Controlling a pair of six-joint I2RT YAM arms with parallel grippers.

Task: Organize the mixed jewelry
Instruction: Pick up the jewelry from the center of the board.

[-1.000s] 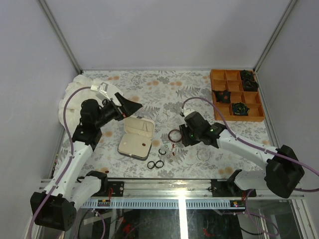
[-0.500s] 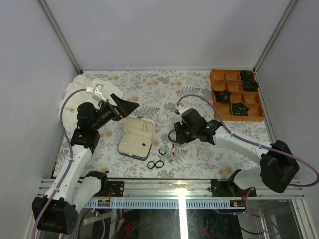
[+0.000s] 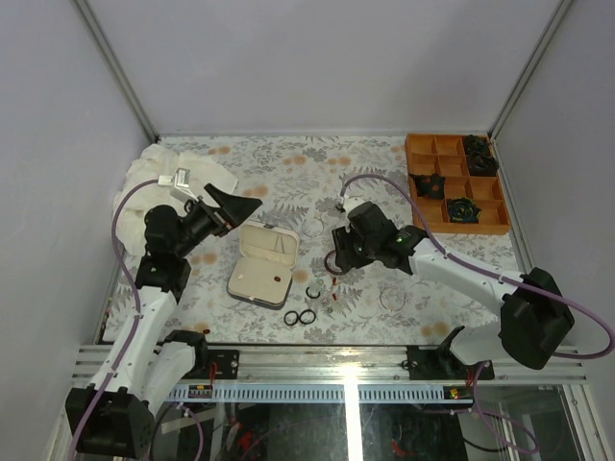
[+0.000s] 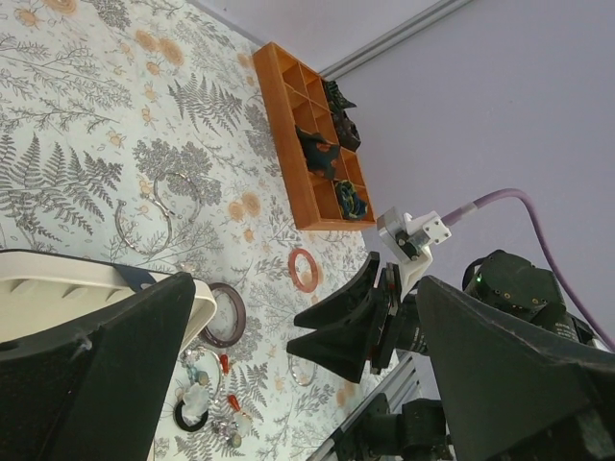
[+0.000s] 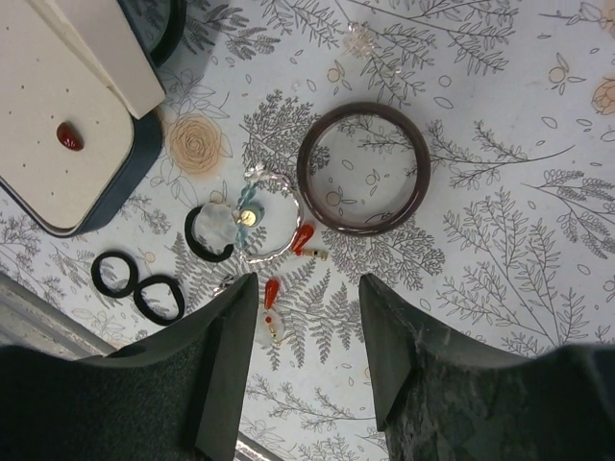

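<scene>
- Fern-printed surface [image 3: 288, 173] carries the mixed jewelry [image 5: 240, 219], lying loose between the navy case [image 5: 67, 173] and a brown bangle [image 5: 363, 109].
- Our right hand [image 5: 307, 288] hangs about half spread and empty over a red earring [image 5: 272, 292]. We judge it best to descend straight, straddle that piece alone and close gently.
- Our left hand [image 3: 240, 204] is fully spread and empty, raised left of the case.
- Compared with the earlier frame, the right hand has shifted toward the case and spread wider.

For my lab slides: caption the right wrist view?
Open right hand poised above a brown bangle, red drop earrings, black rings and an open jewelry case.
</scene>
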